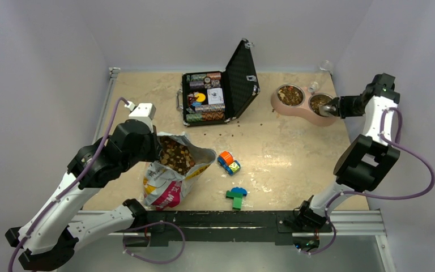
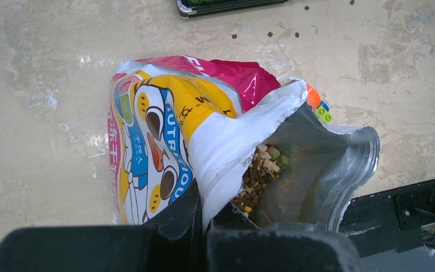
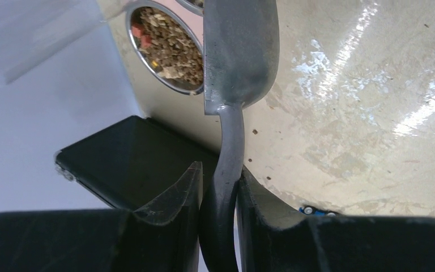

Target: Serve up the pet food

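At the upper right of the overhead view, the right claw [image 3: 221, 187] clamps the scoop [image 3: 241, 51] by its thin handle at the double bowl [image 1: 307, 115] holding pet food [image 3: 167, 45], and a twist there could scatter kibble onto the desk [image 1: 294, 164], while the left claw [image 2: 204, 226] pinches the bag [image 1: 167, 190].

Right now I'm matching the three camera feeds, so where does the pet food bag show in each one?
Top external: the pet food bag sits open at lower left of centre.
Left wrist: the bag fills the middle, mouth to the right, left gripper shut on its rim.
Right wrist: not in it.
Shared landmark: the toy car, next to the bag's mouth in both views that show the bag.
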Controlling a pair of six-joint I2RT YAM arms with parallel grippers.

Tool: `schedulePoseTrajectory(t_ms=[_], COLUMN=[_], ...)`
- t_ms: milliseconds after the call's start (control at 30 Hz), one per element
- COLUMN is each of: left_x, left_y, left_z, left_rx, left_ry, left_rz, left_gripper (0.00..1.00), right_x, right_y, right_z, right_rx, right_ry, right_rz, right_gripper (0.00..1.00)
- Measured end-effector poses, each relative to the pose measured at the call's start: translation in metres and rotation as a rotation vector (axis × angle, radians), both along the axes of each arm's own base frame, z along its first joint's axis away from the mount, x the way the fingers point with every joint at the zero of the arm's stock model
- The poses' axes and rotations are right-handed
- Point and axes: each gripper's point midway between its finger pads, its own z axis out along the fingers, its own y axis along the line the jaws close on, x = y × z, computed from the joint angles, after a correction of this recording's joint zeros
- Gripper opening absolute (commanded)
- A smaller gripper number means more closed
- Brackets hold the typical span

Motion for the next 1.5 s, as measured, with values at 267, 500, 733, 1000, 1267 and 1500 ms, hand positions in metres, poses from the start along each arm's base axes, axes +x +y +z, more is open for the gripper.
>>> schedulePoseTrajectory(t_ms=[267,500,733,1000,1267,1500], left_x=[0.000,0.000,0.000,0.000,-0.001,-0.002], left_y=[0.000,0.000,0.000,0.000,0.001,0.001], left_z=[0.000,0.000,0.000,0.000,0.000,0.000], left_rx=[-0.004,-0.005,-0.005,-0.005,-0.006,-0.014], left_ry=[0.001,0.001,0.001,0.001,0.000,-0.004], left_rz=[0.004,0.005,0.004,0.005,0.005,0.007], left_gripper=[0.00,0.00,0.00,0.00,0.00,0.00], right_x=[-0.006,-0.007,-0.010,-0.006,-0.006,-0.015], right_y=[0.004,0.001,0.004,-0.001,0.000,0.004], right_z=[-0.022,-0.009,-0.018,-0.005,-0.006,-0.008], right_rx=[0.018,-0.012,0.001,-0.010,-0.008,-0.007], right_ry=[0.004,-0.013,0.010,-0.017,-0.013,-0.015], right_rz=[0.002,-0.008,-0.006,-0.017,-0.014,-0.008], right_gripper=[0.00,0.00,0.00,0.00,0.00,0.00])
